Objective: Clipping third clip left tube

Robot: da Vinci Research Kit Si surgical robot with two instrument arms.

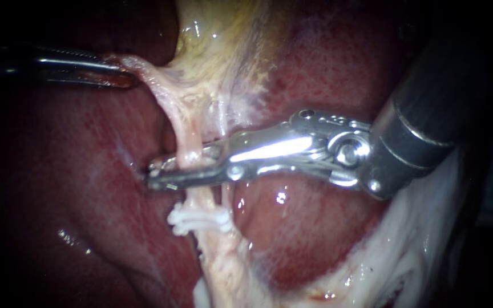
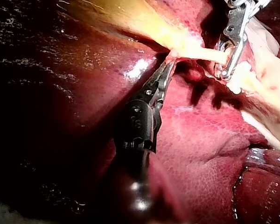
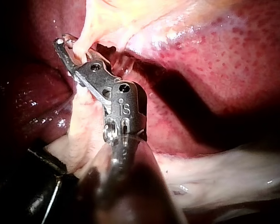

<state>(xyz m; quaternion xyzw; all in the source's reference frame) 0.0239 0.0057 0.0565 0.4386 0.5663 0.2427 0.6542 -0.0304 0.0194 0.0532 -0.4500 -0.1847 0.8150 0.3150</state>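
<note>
The pale left tube [image 1: 185,134] runs down from the yellowish gallbladder [image 1: 212,34] between lobes of the liver [image 1: 315,68]. My right instrument [image 1: 169,173] comes in from the upper right, and its jaws lie across this tube, shut on it from both sides. Just below the jaws, white clips [image 1: 198,219] sit on the tube. My left instrument [image 1: 120,74] is shut on a pale fold of tissue [image 1: 144,71] beside the gallbladder, drawn out to the left. The left wrist view shows those jaws [image 2: 167,66] on the fold, and the right instrument [image 2: 226,65] astride the tube [image 2: 203,53]. In the right wrist view the jaws [image 3: 65,46] close on pale tissue [image 3: 86,28].
A thinner strand [image 1: 222,117] runs beside the left tube, to its right, and passes behind the right instrument's jaws. Whitish fatty tissue [image 1: 406,251] lies at the lower right. Dark red liver [image 1: 75,188] fills the left and lower left.
</note>
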